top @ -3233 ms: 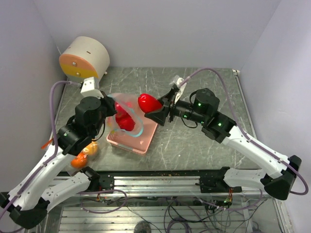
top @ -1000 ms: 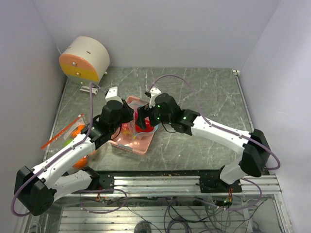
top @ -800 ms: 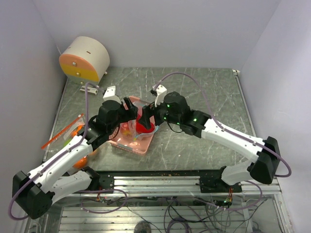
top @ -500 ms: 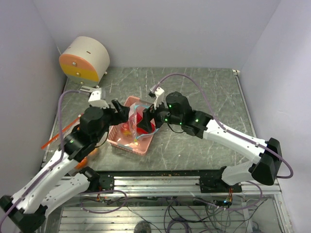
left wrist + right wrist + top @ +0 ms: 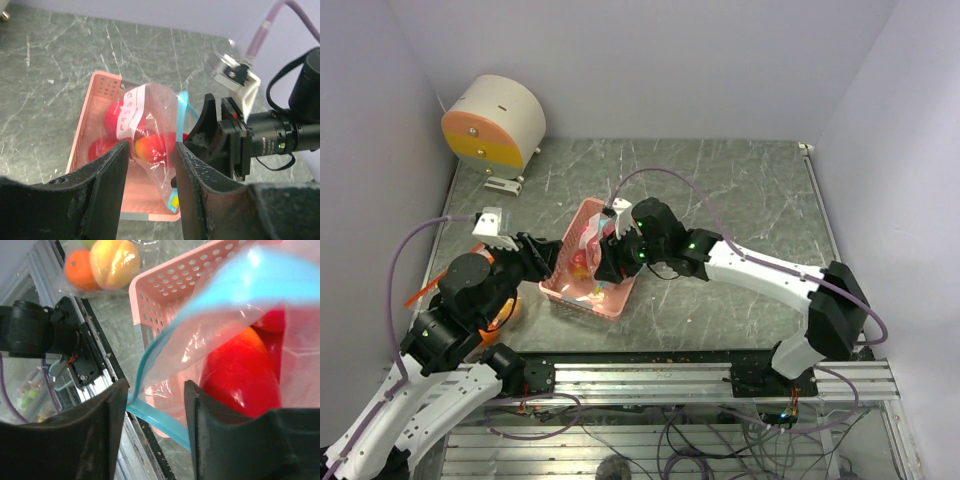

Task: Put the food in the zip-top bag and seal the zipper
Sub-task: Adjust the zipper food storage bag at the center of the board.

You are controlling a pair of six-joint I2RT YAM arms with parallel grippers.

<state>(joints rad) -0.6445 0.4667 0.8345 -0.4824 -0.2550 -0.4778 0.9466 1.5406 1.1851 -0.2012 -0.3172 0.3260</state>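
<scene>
Grey marbled worktop: the pink slatted plastic basket holds the crinkly clear zip-top bag, glossy red apples inside. Left fingers have backed off the bag, spread and empty. Right fingers stand apart around the teal-blue zipper, not pinching. An orange still sits outside, so loading looks unfinished.

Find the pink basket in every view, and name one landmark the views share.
Top external: the pink basket sits just left of centre.
Left wrist: the pink basket is left of centre, running away from the camera.
Right wrist: the perforated side and some of the inside of the pink basket show, partly behind the bag.
Shared landmark: the clear zip-top bag over the basket.
</scene>
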